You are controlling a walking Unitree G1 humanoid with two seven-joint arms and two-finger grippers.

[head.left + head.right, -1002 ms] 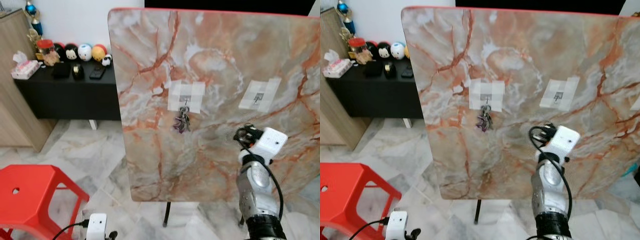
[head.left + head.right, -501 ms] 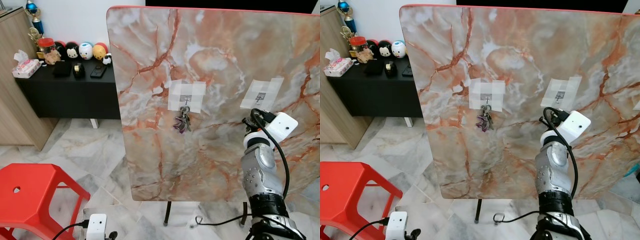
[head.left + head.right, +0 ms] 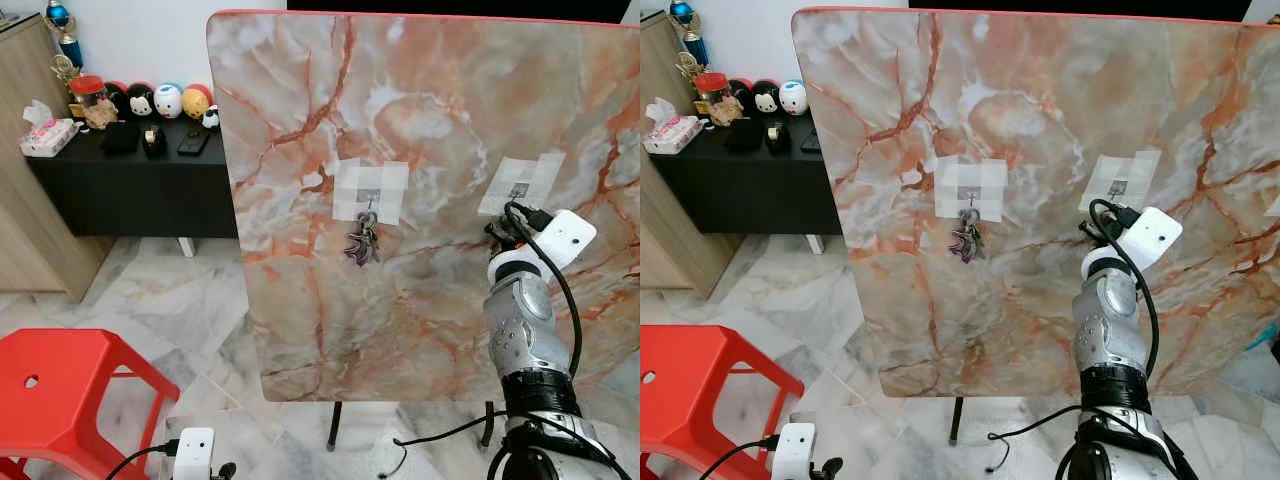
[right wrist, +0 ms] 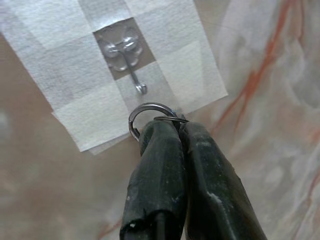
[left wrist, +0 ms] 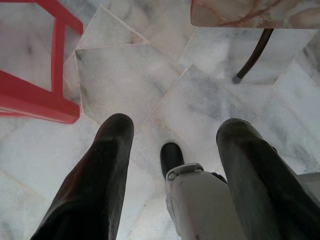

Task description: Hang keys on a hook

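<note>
An upright marble board [image 3: 420, 120] carries two small metal hooks under white tape. A bunch of keys [image 3: 362, 241] hangs from the left hook [image 3: 370, 196]. My right arm [image 3: 520, 320] is raised to the right hook [image 3: 518, 189]. In the right wrist view, my right gripper [image 4: 172, 127] is shut on a thin metal key ring [image 4: 145, 111]. The ring's top sits just below the hook's [image 4: 131, 70] tip, a small gap apart. Whatever hangs from the ring is hidden behind the fingers [image 4: 160, 155]. My left gripper [image 5: 172, 130] hangs open over the floor.
A red plastic stool [image 3: 60, 390] stands at the lower left. A black sideboard [image 3: 130, 190] with figurines and a tissue box is at the back left, beside a wooden cabinet [image 3: 25, 200]. The board's thin dark leg [image 3: 333, 440] and a loose cable [image 3: 430, 440] lie below on marble tiles.
My right arm has risen a little and shifted slightly right, bringing its wrist up from slightly lower to just below the right hook. The hanging keys have not moved.
</note>
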